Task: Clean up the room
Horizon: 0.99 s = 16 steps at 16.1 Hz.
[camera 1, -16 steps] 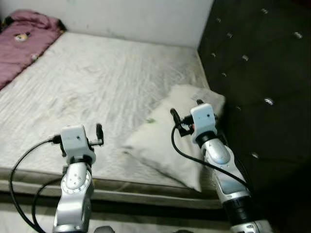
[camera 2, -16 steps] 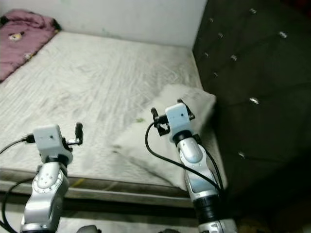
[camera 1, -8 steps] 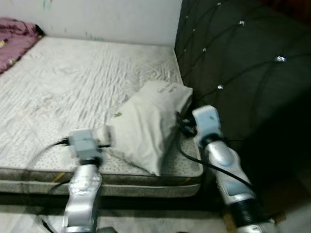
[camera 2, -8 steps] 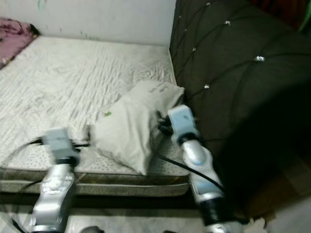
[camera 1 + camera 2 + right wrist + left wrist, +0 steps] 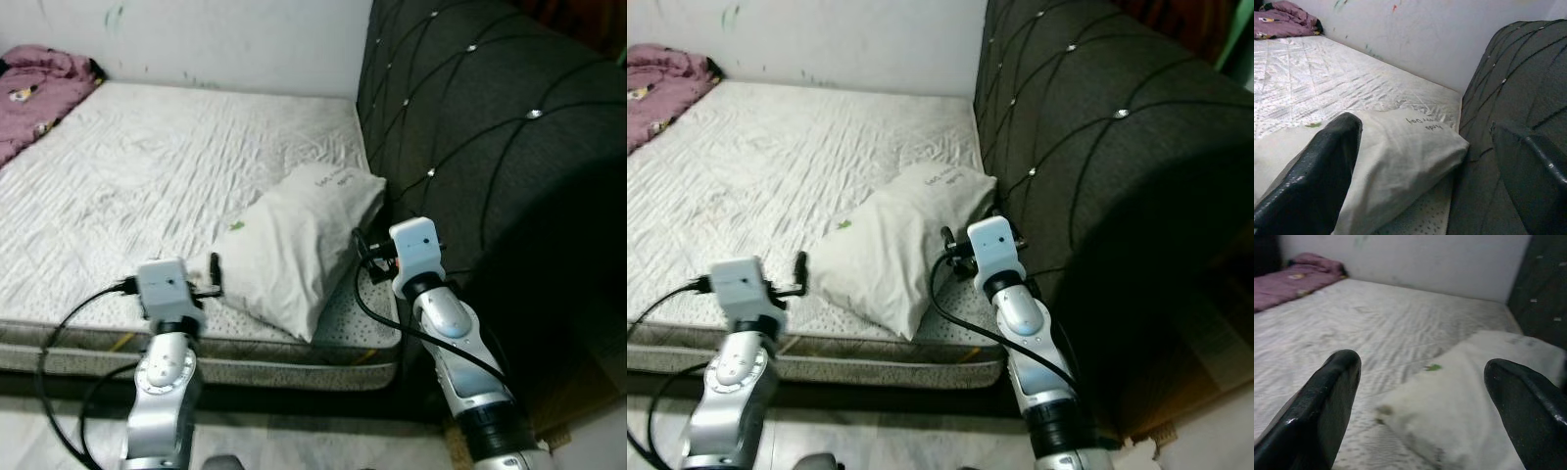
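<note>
A white pillow [image 5: 294, 245] lies at the near corner of the bare mattress [image 5: 147, 166], with one end against the dark headboard. My left gripper [image 5: 210, 276] is open at the mattress's front edge, just left of the pillow's near end. In the left wrist view the pillow [image 5: 1484, 396] lies right ahead of its spread fingers [image 5: 1327, 396]. My right gripper [image 5: 370, 253] is open beside the pillow's right side, between the pillow and the headboard. The right wrist view has the pillow [image 5: 1400, 152] ahead of its parted fingers [image 5: 1322, 171].
A dark tufted headboard [image 5: 470, 127] rises on the right, close to my right arm. A purple blanket [image 5: 39, 83] is bunched at the mattress's far left by the white wall [image 5: 225, 39]. Pale floor shows below the bed's front edge [image 5: 294, 367].
The whole picture has shifted as the camera moved, then steadied. The pillow now sits between my two grippers instead of under the right arm. Both grippers stay open.
</note>
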### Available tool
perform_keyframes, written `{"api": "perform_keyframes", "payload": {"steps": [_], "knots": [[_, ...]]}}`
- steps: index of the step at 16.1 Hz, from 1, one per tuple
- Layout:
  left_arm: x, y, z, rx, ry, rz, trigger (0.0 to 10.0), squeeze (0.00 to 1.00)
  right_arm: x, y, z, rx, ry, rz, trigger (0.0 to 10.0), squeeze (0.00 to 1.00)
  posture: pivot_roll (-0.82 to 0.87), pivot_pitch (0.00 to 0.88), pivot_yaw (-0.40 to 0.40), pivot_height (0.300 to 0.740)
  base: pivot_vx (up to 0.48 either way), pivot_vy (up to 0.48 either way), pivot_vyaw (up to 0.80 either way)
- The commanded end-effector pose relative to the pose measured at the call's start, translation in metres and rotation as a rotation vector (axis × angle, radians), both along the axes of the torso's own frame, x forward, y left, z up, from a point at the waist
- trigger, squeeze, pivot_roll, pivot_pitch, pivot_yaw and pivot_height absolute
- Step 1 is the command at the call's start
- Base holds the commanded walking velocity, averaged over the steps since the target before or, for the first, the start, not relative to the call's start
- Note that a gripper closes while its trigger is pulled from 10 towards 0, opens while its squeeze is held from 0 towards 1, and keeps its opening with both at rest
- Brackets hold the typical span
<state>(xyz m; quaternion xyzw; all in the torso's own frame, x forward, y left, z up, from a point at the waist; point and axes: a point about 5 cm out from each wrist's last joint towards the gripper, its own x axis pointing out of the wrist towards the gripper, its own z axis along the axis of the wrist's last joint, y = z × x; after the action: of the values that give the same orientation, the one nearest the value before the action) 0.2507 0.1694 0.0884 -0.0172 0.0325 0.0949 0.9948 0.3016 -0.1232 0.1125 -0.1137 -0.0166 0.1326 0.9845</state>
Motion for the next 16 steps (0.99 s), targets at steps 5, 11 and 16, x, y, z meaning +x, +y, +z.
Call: {"api": "perform_keyframes", "payload": {"steps": [5,11,16], "knots": [[0.0003,0.0030,0.0083,0.013,-0.044,0.014,10.0,0.00,0.0024,0.0024,0.0070,0.008,-0.027,0.017,10.0,0.00,0.05,0.000,-0.052,0.740,0.000,0.000,0.00],[0.0007,-0.0003,0.0096,0.004,-0.056,-0.018,10.0,0.00,0.0030,0.0002,0.0079,0.002,-0.033,0.014,10.0,0.00,0.05,0.000,-0.050,0.740,0.000,0.000,0.00],[-0.0030,0.0060,0.0079,0.004,-0.052,-0.007,10.0,0.00,0.0018,0.0021,0.0089,0.024,-0.042,0.012,10.0,0.00,0.05,0.000,-0.049,0.740,0.000,0.000,0.00]]}}
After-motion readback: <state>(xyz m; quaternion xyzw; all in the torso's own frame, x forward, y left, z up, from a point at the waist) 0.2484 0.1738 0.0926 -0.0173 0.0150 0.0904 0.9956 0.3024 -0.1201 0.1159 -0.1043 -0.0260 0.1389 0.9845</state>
